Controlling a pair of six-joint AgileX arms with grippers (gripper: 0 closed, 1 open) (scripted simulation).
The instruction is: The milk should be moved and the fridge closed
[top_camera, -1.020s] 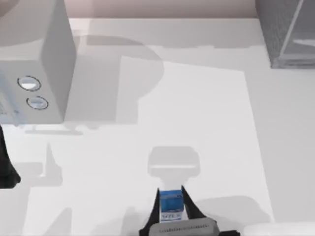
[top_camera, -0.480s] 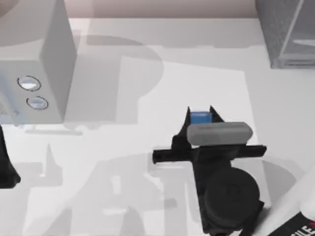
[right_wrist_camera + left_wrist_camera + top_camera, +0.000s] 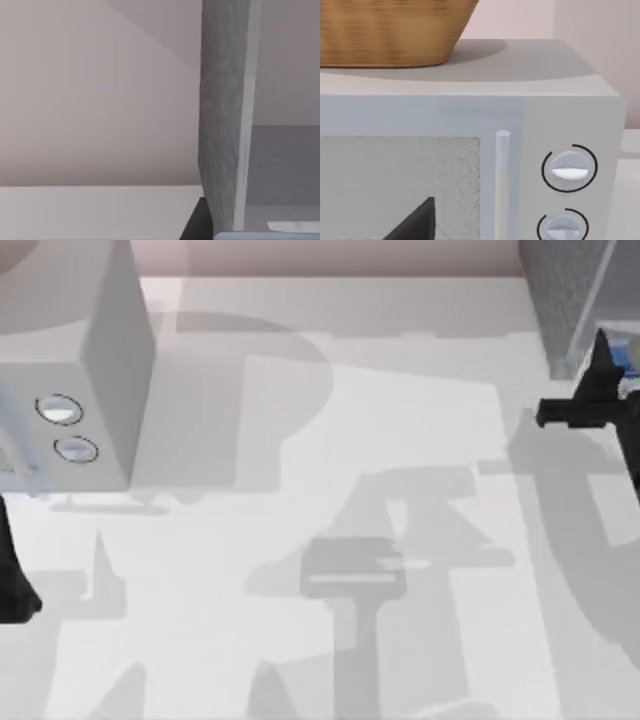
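Note:
The milk (image 3: 624, 358) shows as a small blue patch at the top view's right edge, at the open front of the fridge (image 3: 570, 300). My right gripper (image 3: 620, 368) is shut on it, one black finger (image 3: 600, 352) standing against the carton's left side, the rest cut off by the frame. In the right wrist view the fridge's speckled wall (image 3: 222, 125) stands close ahead, with its dim inside (image 3: 285, 160) beside it. My left arm (image 3: 10, 580) is parked at the table's left edge.
A pale grey box with two round dials (image 3: 70, 360) stands at the back left; in the left wrist view a wicker basket (image 3: 390, 30) sits on its top (image 3: 520, 70). The white table (image 3: 330, 490) lies between the two appliances.
My right gripper has carried the milk from the table's front middle, up and to the back right, to the fridge's front. The left arm has not moved.

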